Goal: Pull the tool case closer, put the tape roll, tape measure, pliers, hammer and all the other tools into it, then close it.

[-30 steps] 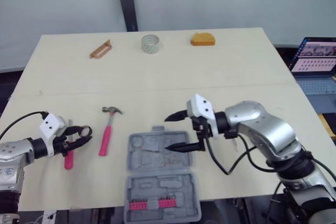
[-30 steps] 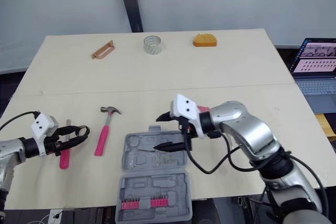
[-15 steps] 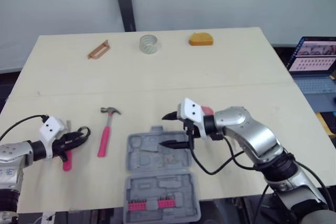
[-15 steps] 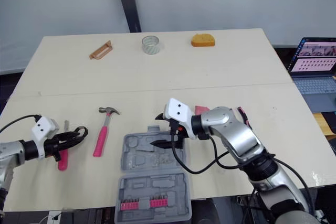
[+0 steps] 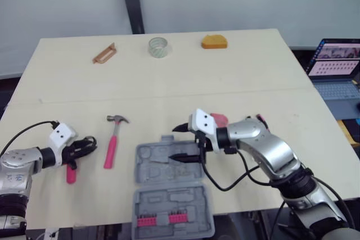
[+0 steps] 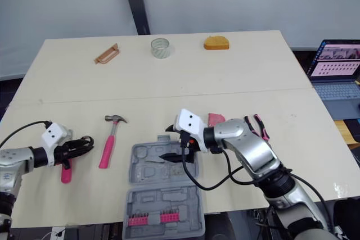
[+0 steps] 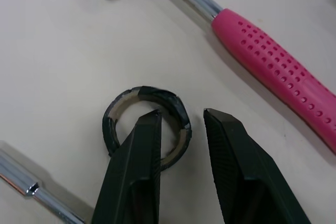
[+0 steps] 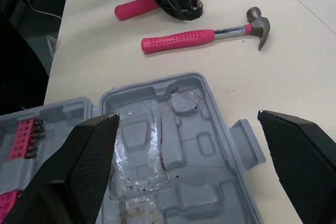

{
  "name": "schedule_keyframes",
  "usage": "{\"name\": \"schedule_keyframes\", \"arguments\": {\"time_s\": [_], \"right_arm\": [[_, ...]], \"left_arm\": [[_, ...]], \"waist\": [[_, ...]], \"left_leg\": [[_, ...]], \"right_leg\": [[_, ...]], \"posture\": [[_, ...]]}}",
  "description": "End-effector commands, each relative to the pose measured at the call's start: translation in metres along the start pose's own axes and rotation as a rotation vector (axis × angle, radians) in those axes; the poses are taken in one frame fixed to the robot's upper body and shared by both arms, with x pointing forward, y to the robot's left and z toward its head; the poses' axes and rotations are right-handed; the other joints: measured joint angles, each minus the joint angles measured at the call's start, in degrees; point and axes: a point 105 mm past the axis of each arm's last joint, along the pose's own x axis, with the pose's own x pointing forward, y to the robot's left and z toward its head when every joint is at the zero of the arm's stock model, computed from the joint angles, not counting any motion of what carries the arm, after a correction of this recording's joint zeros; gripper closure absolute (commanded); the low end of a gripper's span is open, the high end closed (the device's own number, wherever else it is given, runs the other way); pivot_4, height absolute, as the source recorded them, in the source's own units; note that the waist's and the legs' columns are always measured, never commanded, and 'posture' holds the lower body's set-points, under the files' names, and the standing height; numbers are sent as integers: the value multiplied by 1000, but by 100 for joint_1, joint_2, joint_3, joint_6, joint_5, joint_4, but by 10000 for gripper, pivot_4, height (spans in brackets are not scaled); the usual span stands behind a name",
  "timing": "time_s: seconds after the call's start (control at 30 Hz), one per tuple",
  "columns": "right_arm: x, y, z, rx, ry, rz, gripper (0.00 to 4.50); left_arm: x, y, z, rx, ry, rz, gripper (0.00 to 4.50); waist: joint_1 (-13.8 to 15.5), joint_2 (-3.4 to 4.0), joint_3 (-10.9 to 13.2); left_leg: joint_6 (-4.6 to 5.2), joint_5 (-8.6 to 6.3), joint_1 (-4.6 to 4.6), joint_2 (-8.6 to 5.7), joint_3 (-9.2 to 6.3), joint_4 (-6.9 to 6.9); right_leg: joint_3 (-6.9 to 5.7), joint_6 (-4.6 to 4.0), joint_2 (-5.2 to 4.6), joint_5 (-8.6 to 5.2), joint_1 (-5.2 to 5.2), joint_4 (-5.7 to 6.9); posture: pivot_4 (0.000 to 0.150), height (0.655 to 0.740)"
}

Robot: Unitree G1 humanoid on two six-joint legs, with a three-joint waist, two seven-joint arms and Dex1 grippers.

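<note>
The right gripper (image 5: 172,144), its two black fingers spread wide, hangs over the lid half of the open grey plastic tool case (image 5: 169,203). A second ago it stood nearer that half's right edge. It has since slid toward the robot's left and now sits above the moulded recesses. The case lies where it did, at the near edge of the pale table (image 5: 236,77), between the two arms. At the robot's left, the left gripper (image 7: 182,115) stays low at the small black tape roll (image 7: 147,93). Its fingers are slightly parted, one inside the ring and one outside, with the ring's wall between them and a gap showing on the outer side. The pink-handled hammer (image 5: 112,139) and the pink-handled screwdriver (image 5: 70,172) flank that gripper, unmoved. Along the far edge, the clear tape roll (image 5: 158,47) and the orange bread-shaped block (image 5: 215,41) rest well apart from the case, as before.
</note>
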Motion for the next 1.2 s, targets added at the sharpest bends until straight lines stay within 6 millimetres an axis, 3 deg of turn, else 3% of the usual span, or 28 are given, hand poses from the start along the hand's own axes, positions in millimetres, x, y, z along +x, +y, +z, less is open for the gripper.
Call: {"name": "schedule_keyframes", "arguments": {"time_s": [0.03,0.33,0.43,0.77,1.0,1.2], "right_arm": [[-3,3,12,-43,-35,-8,0],[-3,3,12,-39,-37,-4,0],[-3,3,12,-37,-37,-2,0],[-5,1,14,-35,-54,-11,0],[-24,-5,26,-67,-110,-45,0],[-55,0,31,-104,-97,-34,0]], "left_arm": [[-4,4,3,15,0,11,30952],[-3,3,5,18,-11,7,30952],[-3,2,5,13,-11,4,43984],[-3,3,6,-1,-19,5,44635],[-15,-7,38,-42,-114,-43,44635],[-18,-56,79,-103,-209,-231,44635]], "waist": [[1,0,0],[2,0,0],[2,0,0],[2,0,0],[3,0,0],[20,-1,1]], "left_leg": [[0,0,0,0,0,0],[0,0,0,0,0,1],[0,0,0,0,0,1],[0,0,0,0,0,0],[0,0,-1,0,-1,1],[0,0,-4,0,-6,1]], "right_leg": [[0,0,0,0,0,0],[0,0,0,0,0,0],[0,0,-1,0,0,0],[0,0,0,0,0,0],[0,0,-3,0,0,1],[1,0,-7,0,3,-1]], "posture": [[1500,7400],[1500,7400],[1500,7400],[1500,7400],[1500,7400],[1500,7400]]}}
